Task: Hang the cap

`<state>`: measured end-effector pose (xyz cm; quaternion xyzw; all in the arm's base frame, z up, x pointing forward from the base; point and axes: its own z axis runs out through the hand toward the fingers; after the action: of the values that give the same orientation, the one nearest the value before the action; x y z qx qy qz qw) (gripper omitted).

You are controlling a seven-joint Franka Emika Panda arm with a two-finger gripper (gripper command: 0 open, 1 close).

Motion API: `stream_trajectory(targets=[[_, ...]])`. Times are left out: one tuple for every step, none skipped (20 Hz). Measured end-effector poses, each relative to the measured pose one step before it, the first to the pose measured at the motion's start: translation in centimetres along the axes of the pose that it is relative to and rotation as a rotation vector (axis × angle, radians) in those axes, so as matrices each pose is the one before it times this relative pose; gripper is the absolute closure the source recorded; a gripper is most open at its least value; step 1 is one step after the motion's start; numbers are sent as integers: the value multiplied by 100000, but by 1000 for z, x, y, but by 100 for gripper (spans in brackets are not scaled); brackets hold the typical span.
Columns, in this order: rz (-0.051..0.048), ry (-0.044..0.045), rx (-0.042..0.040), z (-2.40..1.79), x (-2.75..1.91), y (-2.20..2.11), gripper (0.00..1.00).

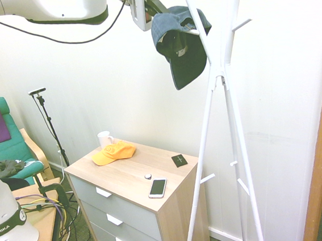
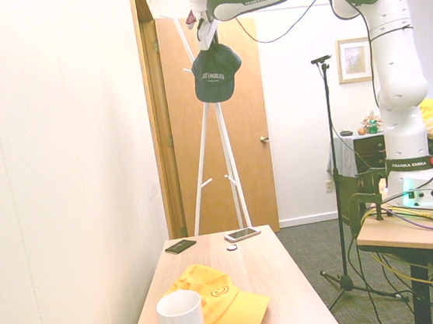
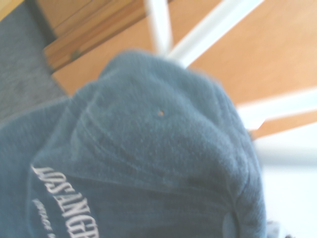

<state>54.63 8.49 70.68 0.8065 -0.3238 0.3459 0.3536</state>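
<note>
We saw the claw [image 1: 159,11] pinching the cap [image 1: 179,33] up at the rack [image 1: 207,111]. The cap looked light and floppy, with a stiffer brim [image 1: 189,71]; its top edge seemed best to pinch. We couldn't tell if a peg [image 1: 193,32] bore it.

The place looks like an office or small room: a wooden door [image 2: 248,127], a framed picture [image 2: 354,60], a dresser [image 1: 141,182], a teal armchair [image 1: 18,148] and grey carpet [image 2: 309,257].

white arm [image 2: 399,71] — glossy, black cable
</note>
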Motion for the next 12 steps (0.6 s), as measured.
stream_trajectory(targets=[[-265,-541,-340,364,-907,233,0],[-153,-316,-226,272,-808,262,0],[-246,-203,-135,247,-721,198,0],[-276,-77,-10,231,-564,177,0],[-169,-7,-2,191,-440,205,0],[-215,-41,-98,270,-353,187,0],[-40,-99,-290,296,-255,248,0],[41,-31,-181,239,-167,209,0],[127,16,17,222,-23,139,0],[165,30,19,177,26,153,0],[-3,3,6,135,-39,89,0],[-44,13,21,88,-44,43,0]])
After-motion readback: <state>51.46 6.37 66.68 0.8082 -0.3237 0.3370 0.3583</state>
